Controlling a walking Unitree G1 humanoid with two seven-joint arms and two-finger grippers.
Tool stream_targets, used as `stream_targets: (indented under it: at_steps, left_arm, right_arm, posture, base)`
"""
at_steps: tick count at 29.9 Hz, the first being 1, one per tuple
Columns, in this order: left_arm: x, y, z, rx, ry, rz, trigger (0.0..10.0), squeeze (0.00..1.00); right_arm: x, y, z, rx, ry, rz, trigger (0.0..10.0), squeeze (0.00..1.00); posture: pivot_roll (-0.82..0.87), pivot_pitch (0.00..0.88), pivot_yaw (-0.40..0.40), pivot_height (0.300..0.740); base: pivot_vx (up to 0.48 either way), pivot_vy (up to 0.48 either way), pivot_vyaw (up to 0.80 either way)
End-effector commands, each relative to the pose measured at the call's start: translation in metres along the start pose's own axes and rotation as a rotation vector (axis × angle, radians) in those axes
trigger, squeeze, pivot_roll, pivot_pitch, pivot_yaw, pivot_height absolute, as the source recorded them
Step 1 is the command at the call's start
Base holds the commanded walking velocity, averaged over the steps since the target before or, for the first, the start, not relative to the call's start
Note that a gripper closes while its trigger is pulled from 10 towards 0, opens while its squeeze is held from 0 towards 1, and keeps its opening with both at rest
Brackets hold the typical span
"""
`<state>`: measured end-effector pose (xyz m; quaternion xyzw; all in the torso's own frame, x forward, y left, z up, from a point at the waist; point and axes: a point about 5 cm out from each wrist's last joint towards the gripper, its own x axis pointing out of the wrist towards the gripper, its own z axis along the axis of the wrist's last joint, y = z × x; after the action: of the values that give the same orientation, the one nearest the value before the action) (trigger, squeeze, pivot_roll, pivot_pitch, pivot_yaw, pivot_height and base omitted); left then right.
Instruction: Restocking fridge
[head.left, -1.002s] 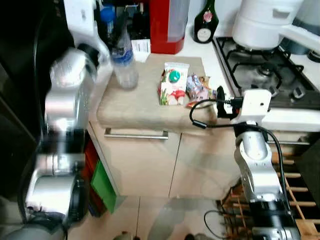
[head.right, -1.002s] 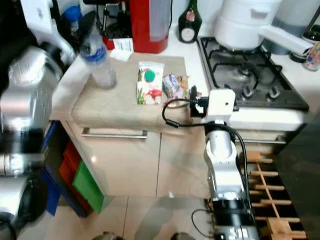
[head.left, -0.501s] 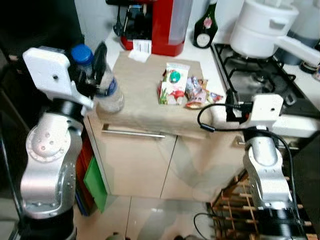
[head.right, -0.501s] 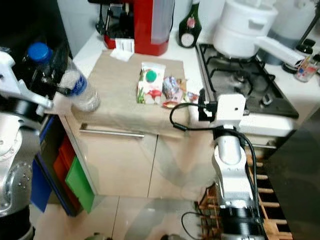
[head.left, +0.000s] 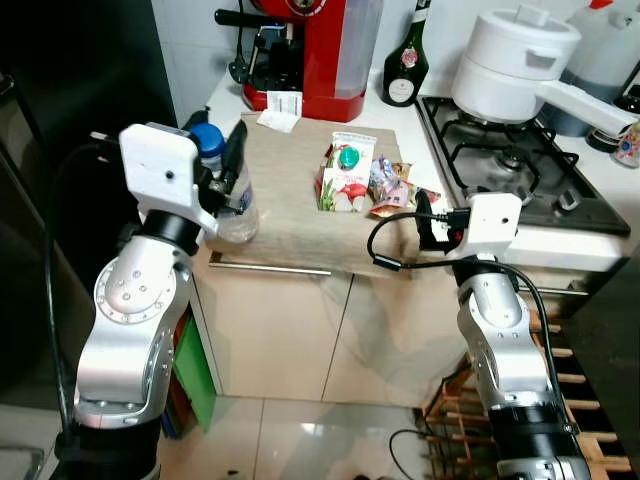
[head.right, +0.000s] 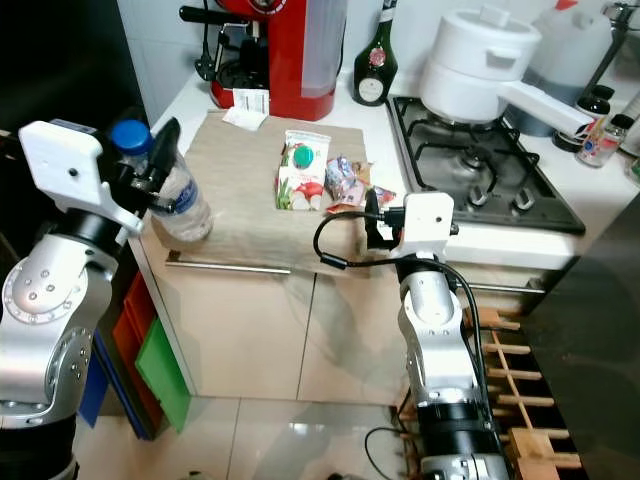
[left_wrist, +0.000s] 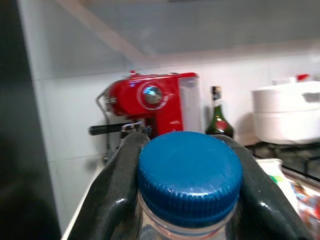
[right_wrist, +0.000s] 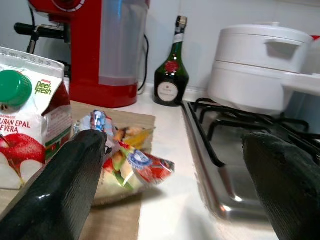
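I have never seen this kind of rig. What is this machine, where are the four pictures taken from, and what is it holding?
This is a humanoid robot with two silver arms, seen from its own cameras. Two pictures come from its head, looking down at a kitchen counter; two come from its wrists. The left gripper is shut on a clear plastic bottle with a blue cap. The right gripper is open near the counter edge. On the beige wooden board are a red-and-white juice carton and a colourful snack packet.

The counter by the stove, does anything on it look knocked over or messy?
The juice carton stands upright on the beige mat, with a crumpled snack packet beside it. The water bottle is tilted, gripped by the left pincer. Nothing looks spilled.
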<state>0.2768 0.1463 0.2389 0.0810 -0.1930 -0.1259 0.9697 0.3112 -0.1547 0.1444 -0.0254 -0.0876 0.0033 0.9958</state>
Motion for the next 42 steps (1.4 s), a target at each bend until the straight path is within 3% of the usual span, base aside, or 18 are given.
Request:
stream_targets:
  at_steps: [1,12,25,42]
  left_arm:
    - [0.001,-0.011,-0.019,-0.066,0.1,-0.056,10.0,0.0]
    - [0.009,-0.015,-0.021,-0.157,0.08,-0.064,10.0,0.0]
    - [0.008,-0.025,-0.024,-0.16,0.087,-0.069,10.0,0.0]
    - [0.01,-0.031,-0.026,-0.182,0.088,-0.059,10.0,0.0]
  right_arm:
    - [-0.001,-0.005,0.003,0.002,-0.021,-0.03,10.0,0.0]
    - [-0.001,-0.007,0.003,-0.003,-0.017,-0.047,10.0,0.0]
    - [0.002,-0.005,0.002,-0.005,-0.009,-0.036,10.0,0.0]
    - [0.003,-0.007,0.001,-0.013,0.0,-0.028,10.0,0.0]
  posture:
    - [0.01,0.0,-0.014,0.74]
    - [-0.01,0.0,-0.004,0.74]
    - [-0.01,0.0,-0.003,0.74]
    - [-0.02,0.0,-0.015,0.74]
  base:
    - [0.0,0.0,0.0]
    - [0.0,0.0,0.0]
    - [-0.115,0.0,0.0]
    - [-0.294,0.0,0.0]
